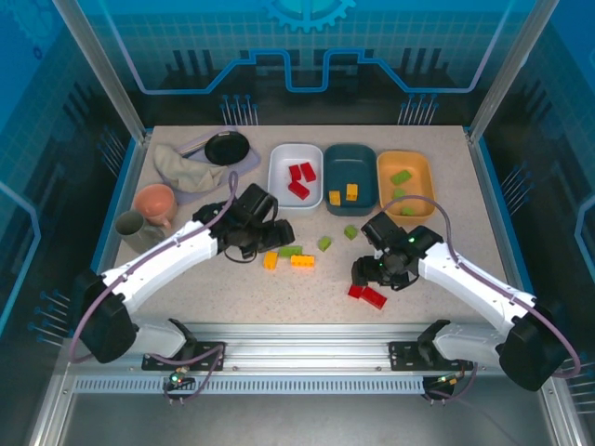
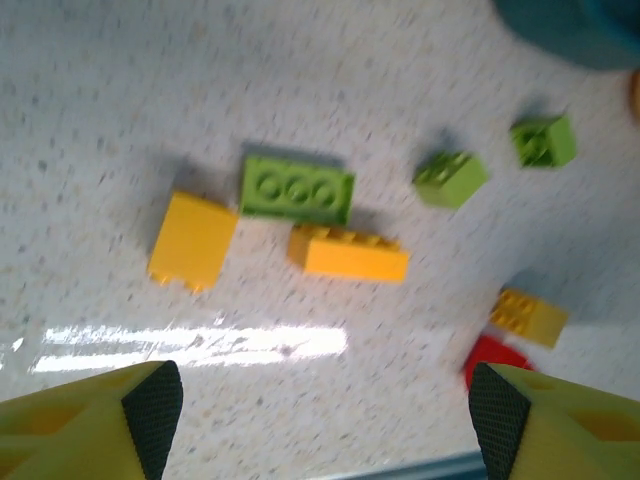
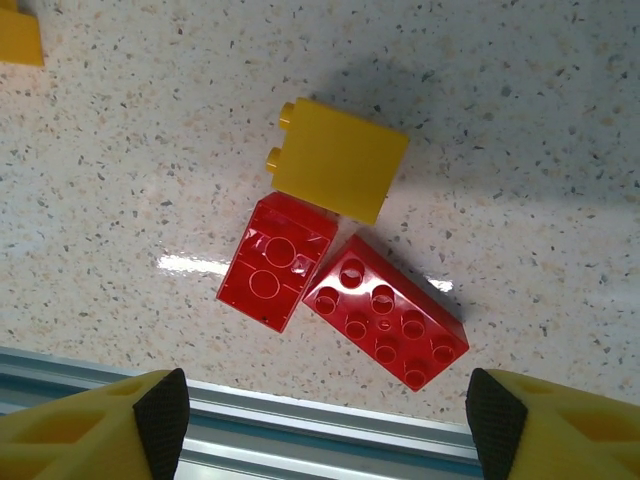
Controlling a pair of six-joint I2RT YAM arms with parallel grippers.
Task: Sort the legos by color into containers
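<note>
Legos lay in two loose groups on the worktop (image 1: 465,223), one ahead of each of my hands. My right fingers (image 3: 160,415) stood wide apart with nothing between them, low over the worktop's near edge. Straight ahead of them, within the line of the gap, two red ones lay touching. The short red brick (image 3: 275,262) was hollow side up at the left of the wrist view, and the long red brick (image 3: 385,325) was studs up at the right. The long one ran on a slant, neither along my gap nor square across it. I judged a turn of the wrist was needed before I could close on its narrow sides. A tipped yellow brick (image 3: 340,158) touched the short red one at its far end, so a careless grab risked nudging it.

My left fingers (image 2: 150,405) were spread just as wide and held nothing. Farther ahead of them lay a green brick (image 2: 297,188) with a long yellow brick (image 2: 348,252) just beside it, both lengthwise across my gap.

From above, the white tray (image 1: 284,158) already holding reds stood at the far side, beside the teal tray (image 1: 350,163) and the orange tray (image 1: 423,186). My right arm was plainly the nearer to the loose reds.
</note>
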